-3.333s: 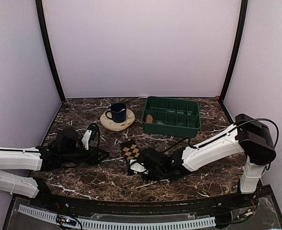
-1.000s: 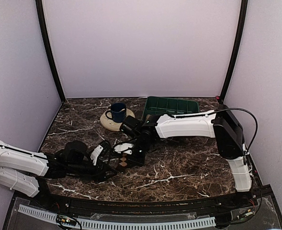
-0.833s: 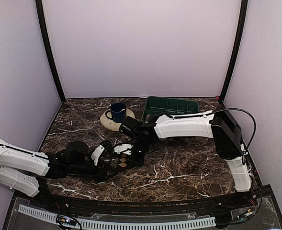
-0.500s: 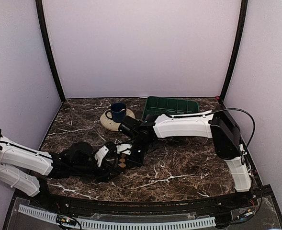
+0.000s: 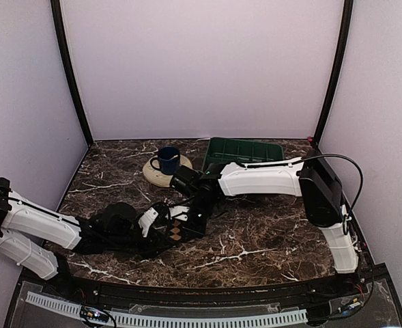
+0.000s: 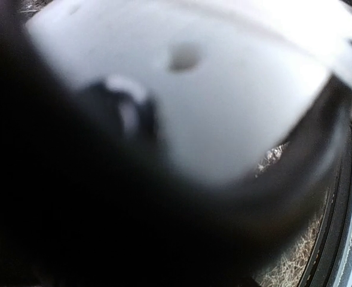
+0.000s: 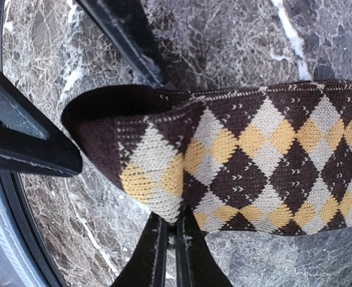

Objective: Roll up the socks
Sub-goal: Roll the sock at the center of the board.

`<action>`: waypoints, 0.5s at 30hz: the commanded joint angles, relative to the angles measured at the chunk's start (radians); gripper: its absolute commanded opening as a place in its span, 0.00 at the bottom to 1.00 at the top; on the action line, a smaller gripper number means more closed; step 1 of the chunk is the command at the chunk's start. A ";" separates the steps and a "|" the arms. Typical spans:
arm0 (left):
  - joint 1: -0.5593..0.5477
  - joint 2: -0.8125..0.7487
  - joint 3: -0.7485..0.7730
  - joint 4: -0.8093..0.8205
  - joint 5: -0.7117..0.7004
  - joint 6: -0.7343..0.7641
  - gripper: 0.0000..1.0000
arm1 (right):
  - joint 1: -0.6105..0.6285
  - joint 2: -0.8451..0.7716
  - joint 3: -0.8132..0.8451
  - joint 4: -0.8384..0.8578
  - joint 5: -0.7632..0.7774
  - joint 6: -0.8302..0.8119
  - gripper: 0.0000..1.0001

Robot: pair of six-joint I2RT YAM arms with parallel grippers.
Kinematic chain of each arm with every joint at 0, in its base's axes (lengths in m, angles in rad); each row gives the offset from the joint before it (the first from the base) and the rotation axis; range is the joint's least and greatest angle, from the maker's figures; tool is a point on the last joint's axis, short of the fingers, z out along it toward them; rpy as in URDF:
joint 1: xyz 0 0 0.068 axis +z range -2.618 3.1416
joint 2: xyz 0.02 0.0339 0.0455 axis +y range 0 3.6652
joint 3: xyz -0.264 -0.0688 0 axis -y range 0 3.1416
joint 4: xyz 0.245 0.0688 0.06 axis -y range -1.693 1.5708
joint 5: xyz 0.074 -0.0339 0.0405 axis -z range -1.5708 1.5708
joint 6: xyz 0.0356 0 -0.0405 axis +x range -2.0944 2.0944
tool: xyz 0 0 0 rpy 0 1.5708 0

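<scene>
Since a second ago, our left gripper (image 5: 158,227) has slid in toward the argyle sock (image 7: 253,161). The sock lies on the table (image 5: 269,232), at 6 o'clock from the blue mug (image 5: 166,160). Our right gripper (image 7: 174,222) pinches the sock's edge tight. We think the roll is just starting. Next, the left should hold the fold down. We cannot tell how wide the left one is.

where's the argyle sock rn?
Top view: the argyle sock is on the table, left of centre, nearer the arm bases than the blue mug. The right wrist view shows the right claw pinching its edge.
</scene>
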 commanded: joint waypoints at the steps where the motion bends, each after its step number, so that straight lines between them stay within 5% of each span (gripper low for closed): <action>1: -0.006 0.022 0.028 0.031 0.019 0.005 0.43 | -0.003 0.017 0.030 0.001 -0.043 0.003 0.06; 15: -0.006 0.021 -0.002 0.062 0.021 -0.031 0.24 | -0.005 0.034 0.050 0.008 -0.088 0.028 0.06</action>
